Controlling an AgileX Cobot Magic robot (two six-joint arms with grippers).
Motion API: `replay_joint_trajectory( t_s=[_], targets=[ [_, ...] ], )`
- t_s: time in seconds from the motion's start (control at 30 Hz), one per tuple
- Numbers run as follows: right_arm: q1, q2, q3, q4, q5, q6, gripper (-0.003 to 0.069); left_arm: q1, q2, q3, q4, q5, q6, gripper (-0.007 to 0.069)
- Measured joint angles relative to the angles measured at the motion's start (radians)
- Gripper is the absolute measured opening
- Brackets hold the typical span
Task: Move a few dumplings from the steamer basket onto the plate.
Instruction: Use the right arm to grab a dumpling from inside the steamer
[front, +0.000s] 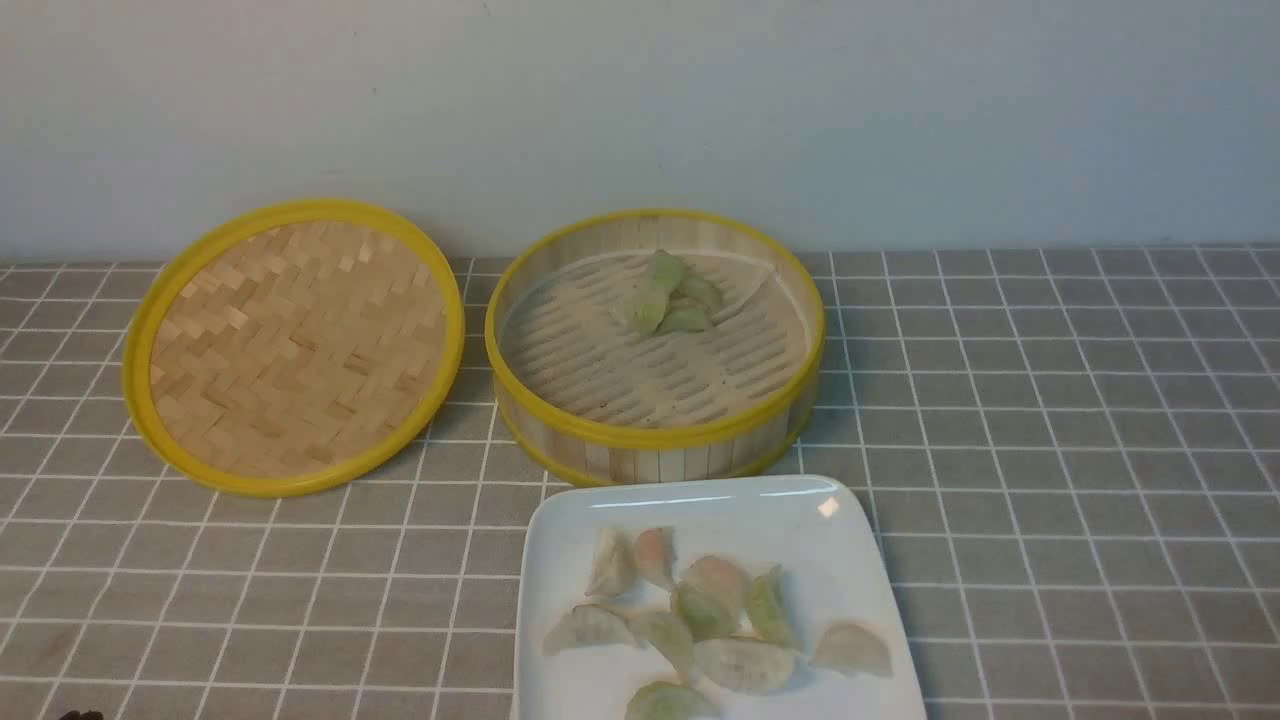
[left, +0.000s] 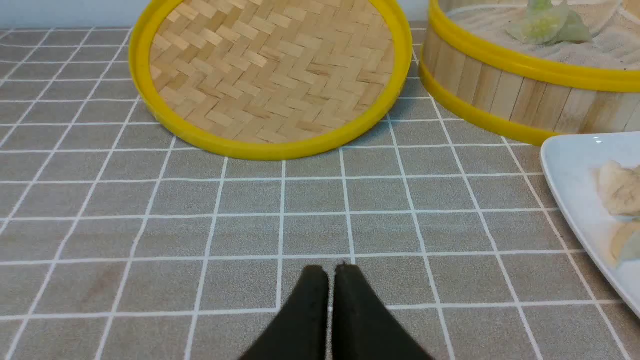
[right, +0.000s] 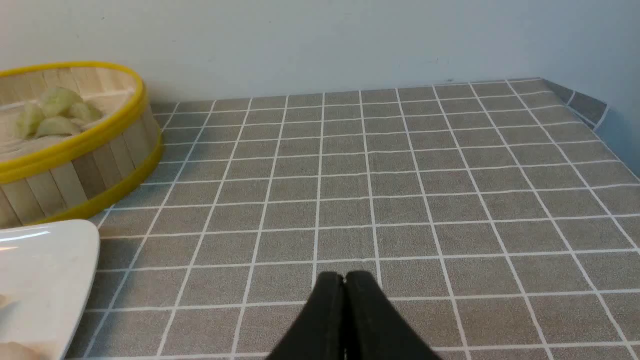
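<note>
Evidently: we had both grippers, left gripper and right gripper, closed on nothing, perhaps parked clear of the food.
Steamer basket: it sat just behind the plate, likely for short carries.
Dumplings: we saw a small cluster inside it, others spread over the plate.
Lid: it lay beside the basket, presumably to give us access.

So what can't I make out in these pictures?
- Plate's near edge: cut off by the front view's bottom border.
- Exact dumpling count in the steamer basket: the dumplings overlap in the front view.
- Woven lid's far rim: cut off by the left wrist view's border.
- Most dumplings on the plate: outside the right wrist view's border.
</note>
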Motion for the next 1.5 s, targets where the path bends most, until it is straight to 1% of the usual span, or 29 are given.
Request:
replay_joint_trajectory(
  t_s=[1.27, 1.37, 1.5],
  targets=[
    [0.000, 0.000, 0.000, 0.000, 0.000, 0.000, -0.0014, 0.000, 0.000, 0.000, 0.000, 0.000, 0.000, -0.0005],
    [0.000, 0.000, 0.000, 0.061, -0.020, 0.024, -0.0014, 0.000, 0.000, 0.000, 0.000, 0.000, 0.000, -0.0005],
    [0.000, 0.000, 0.005, 0.284, -0.136, 0.110, -0.0014, 0.000, 0.000, 0.000, 0.000, 0.000, 0.000, -0.0005]
  ],
)
